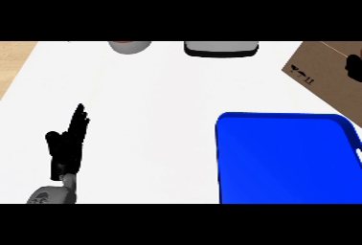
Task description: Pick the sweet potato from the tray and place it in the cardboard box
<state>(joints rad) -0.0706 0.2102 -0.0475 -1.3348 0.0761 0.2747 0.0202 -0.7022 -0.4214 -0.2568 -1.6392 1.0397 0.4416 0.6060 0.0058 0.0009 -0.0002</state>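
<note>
The tray (283,162) shows no sweet potato. The right robot hand (352,67), I judge, is at the far-right box (329,83), its grip untellable. The left robot hand (67,143) rests spread.

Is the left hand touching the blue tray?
No, the left hand stands open at the view's left, with bare white counter between it and the blue tray.
</note>
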